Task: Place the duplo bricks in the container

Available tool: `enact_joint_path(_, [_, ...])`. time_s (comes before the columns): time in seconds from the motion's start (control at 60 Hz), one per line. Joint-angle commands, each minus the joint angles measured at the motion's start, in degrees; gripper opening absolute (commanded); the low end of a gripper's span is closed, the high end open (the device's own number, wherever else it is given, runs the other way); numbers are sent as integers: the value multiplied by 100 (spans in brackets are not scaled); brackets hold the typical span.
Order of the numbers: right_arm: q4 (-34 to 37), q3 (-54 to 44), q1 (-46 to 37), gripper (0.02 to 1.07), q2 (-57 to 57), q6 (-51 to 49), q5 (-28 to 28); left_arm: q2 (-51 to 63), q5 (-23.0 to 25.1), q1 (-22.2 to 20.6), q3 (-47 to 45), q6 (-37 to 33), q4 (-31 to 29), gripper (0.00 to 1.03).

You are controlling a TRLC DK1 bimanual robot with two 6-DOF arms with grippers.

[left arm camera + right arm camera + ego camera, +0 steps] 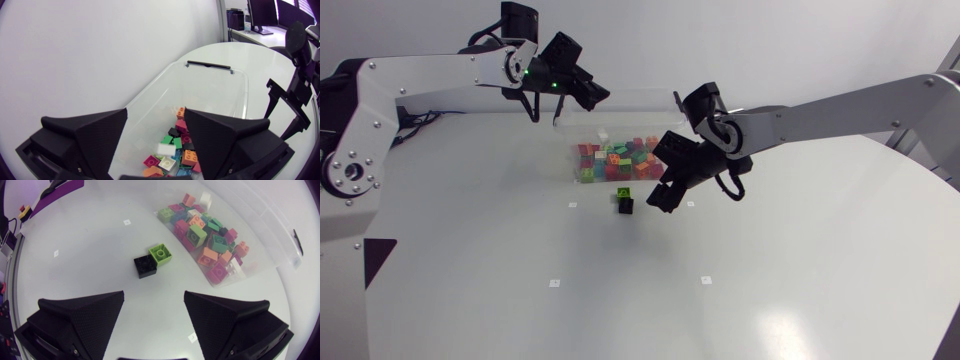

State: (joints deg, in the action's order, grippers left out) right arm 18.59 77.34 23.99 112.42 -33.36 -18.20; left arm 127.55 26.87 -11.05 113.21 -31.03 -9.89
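You are most of the way through, by the look of it: the clear container (630, 100) standing toward the far edge of the table (770, 280) already holds a heap of duplo bricks (613, 160) in red, green, orange, pink, teal, black and white, spread across the floor from end to end. What is left for you, as far as can be seen, is two loose bricks on the table just outside the container's near wall, about midway between the table's left and right edges: a green brick (160, 254) and a black brick (145, 265), close against one another, hollow undersides up. Your right gripper (665, 188) hangs over the table just beside that pair, fingers spread wide and holding nothing; from its own camera the two bricks lie ahead of the fingers, not between them. Your left gripper (155, 132) hangs above the container, also spread and empty, with the heap below it. A white brick (165, 149) shows under its fingers; whether it rests on the heap cannot be told. I judge the loose pair comes next, and the right arm is the nearer
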Motion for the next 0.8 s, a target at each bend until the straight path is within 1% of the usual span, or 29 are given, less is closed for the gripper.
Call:
enact_joint_path(0.0, [136,308,62,89,298,-179,-35,-221,-15,6,-150,106,66,98])
enact_joint_path(0.15, [373,598,185,89,667,-302,-35,-854,-15,59,-756,79,84,98])
enact_joint_path(0.35, [743,1055,247,89,1027,-425,-114,-1909,11,112,-1811,-26,172,98])
enact_joint_path(0.5, [945,1415,273,89,1326,-504,-123,-2568,55,156,-2505,-272,163,98])
enact_joint_path(0.65, [1296,1881,273,89,1643,-610,-132,-3175,55,208,-3235,-589,163,98])
enact_joint_path(0.783, [1569,2242,317,89,1898,-698,-149,-3588,55,349,-3868,-879,154,98])
